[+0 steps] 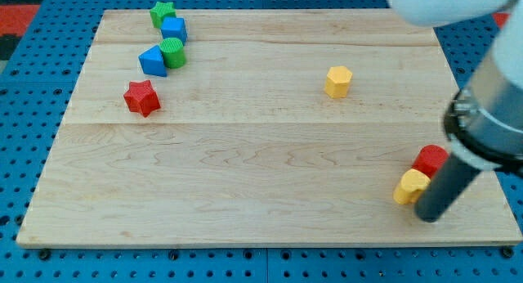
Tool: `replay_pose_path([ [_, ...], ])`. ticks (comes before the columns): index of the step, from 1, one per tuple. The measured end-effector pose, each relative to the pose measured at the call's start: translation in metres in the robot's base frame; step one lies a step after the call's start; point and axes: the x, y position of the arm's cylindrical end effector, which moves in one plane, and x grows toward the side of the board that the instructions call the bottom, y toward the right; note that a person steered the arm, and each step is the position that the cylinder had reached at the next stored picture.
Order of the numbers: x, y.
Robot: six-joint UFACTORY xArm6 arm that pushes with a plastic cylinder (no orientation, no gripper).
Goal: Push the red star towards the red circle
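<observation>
The red star (141,97) lies on the wooden board (245,177) at the view's left. The red circle (430,160) lies far off at the view's right, near the board's right edge, partly hidden by my rod. A yellow block (410,186) touches it on its lower left. My tip (428,216) rests just below and right of the yellow block, right next to it and far from the red star.
A green star (162,13), a blue cube (174,29), a green cylinder (172,51) and a blue triangular block (152,61) cluster at the view's top left, above the red star. A yellow hexagon (337,81) lies right of centre.
</observation>
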Motion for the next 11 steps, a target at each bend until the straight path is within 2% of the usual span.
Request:
replay_pose_path([
  [1, -0.007, -0.037],
  [2, -0.023, -0.098],
  [3, -0.068, -0.228],
  [4, -0.085, -0.328],
  [5, -0.151, -0.359],
  [6, -0.166, -0.389],
  [7, -0.201, -0.392],
  [8, -0.203, -0.294],
  [9, -0.184, -0.243],
  [10, -0.221, -0.340],
  [11, -0.200, -0.362],
])
